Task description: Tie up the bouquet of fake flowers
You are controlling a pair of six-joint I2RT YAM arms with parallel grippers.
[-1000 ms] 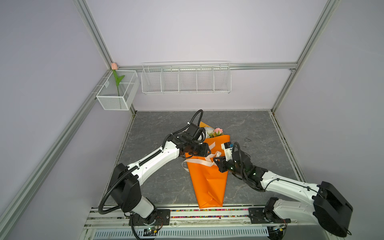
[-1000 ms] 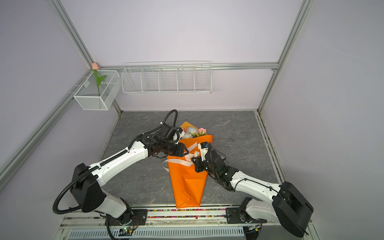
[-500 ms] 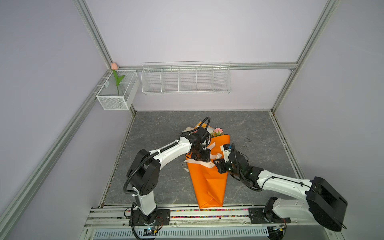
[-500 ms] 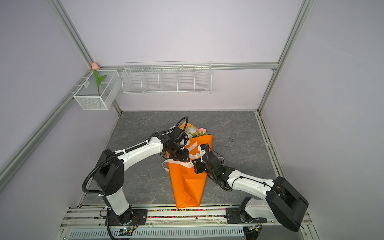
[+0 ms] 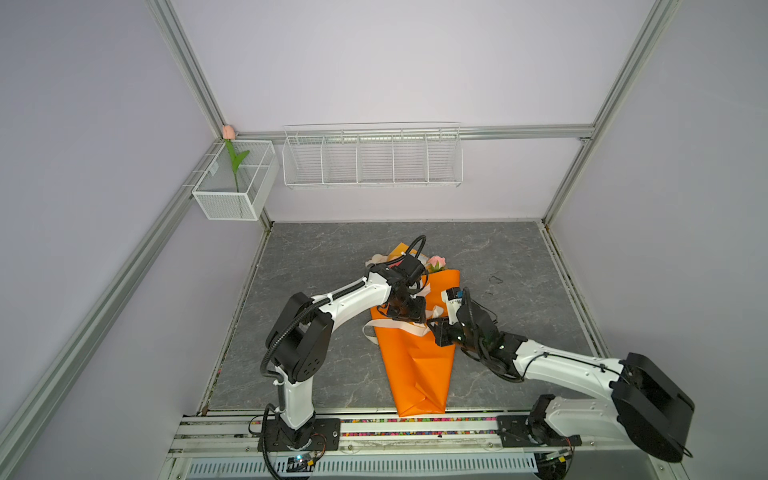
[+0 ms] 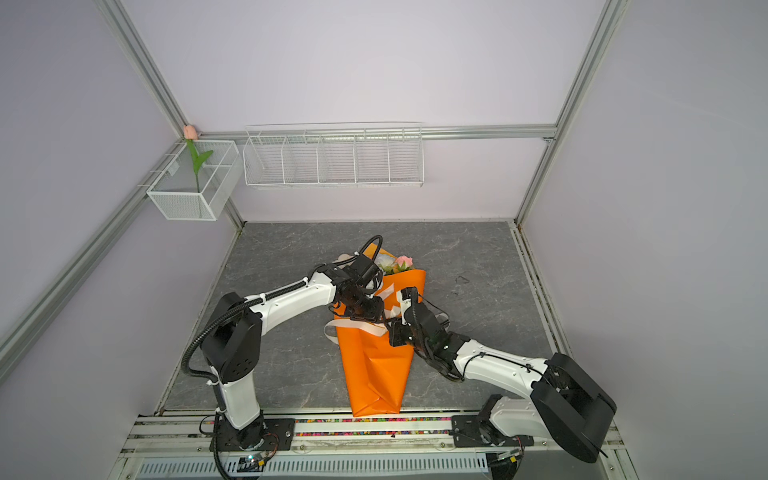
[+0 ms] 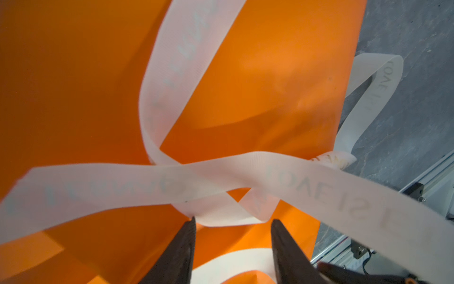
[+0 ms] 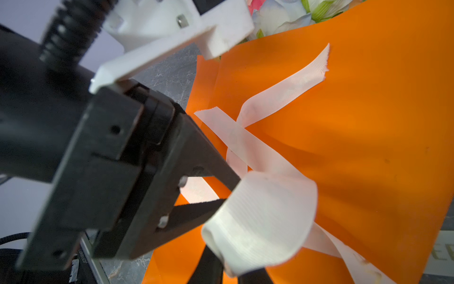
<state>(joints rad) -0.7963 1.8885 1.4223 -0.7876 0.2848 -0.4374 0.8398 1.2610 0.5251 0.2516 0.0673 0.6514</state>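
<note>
The bouquet of fake flowers lies on the grey floor in an orange paper cone [image 5: 415,365] [image 6: 374,365], with a pink rose [image 5: 436,261] [image 6: 403,262] at its far mouth. A white printed ribbon [image 7: 221,177] [image 8: 282,98] crosses over the cone's middle. My left gripper [image 5: 415,319] [image 6: 374,316] [image 7: 233,221] [image 8: 231,191] hovers over that crossing, open, its jaws apart and holding nothing. My right gripper [image 5: 434,328] [image 6: 390,328] [image 8: 229,268] is beside it, shut on a folded loop of the ribbon [image 8: 260,216] that hides its tips.
A white wire basket [image 5: 372,156] hangs on the back wall. A mesh box [image 5: 235,195] in the left corner holds a single pink tulip [image 5: 227,132]. A ribbon loop [image 5: 368,332] sticks out left of the cone. The front rail [image 5: 374,424] lies by the cone's tip.
The left arm has folded its elbow in and brought its gripper slightly forward over the ribbon crossing, with its jaws opening wider. The right gripper has barely moved, still shut.
</note>
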